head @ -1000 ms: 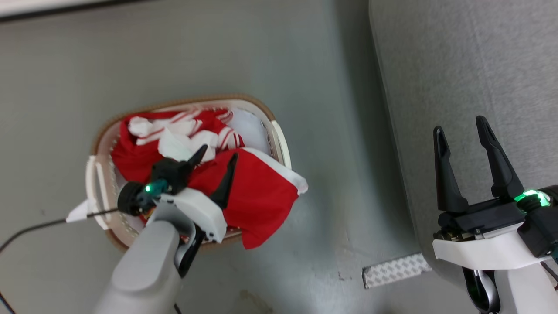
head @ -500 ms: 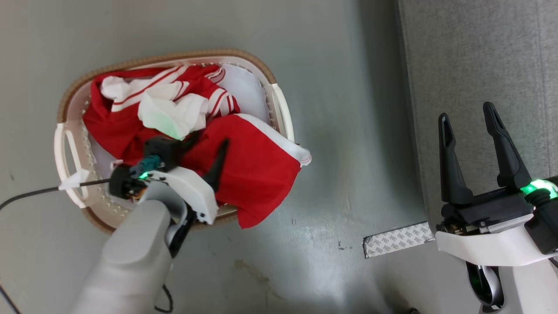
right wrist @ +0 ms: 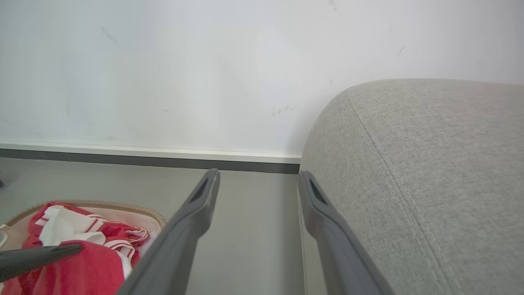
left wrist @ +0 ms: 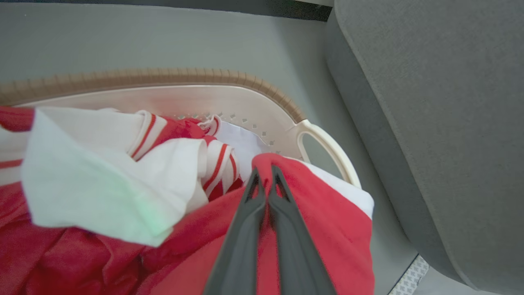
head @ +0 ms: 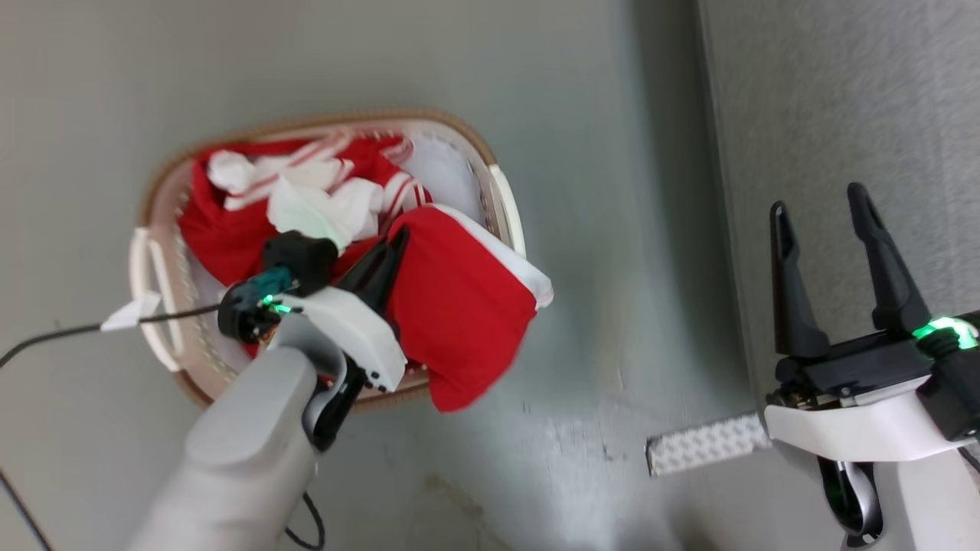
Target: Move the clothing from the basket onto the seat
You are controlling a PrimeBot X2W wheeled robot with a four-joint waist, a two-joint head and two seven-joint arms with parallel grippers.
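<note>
Jaws on left clamping clothing (left wrist: 339, 237), right jaws wide, empty

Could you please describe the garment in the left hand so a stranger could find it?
Left of the grey sofa stands a cream basket. The garment spills over its sofa-side rim: plain red with a white edge, unlike the striped pieces beside it.
</note>
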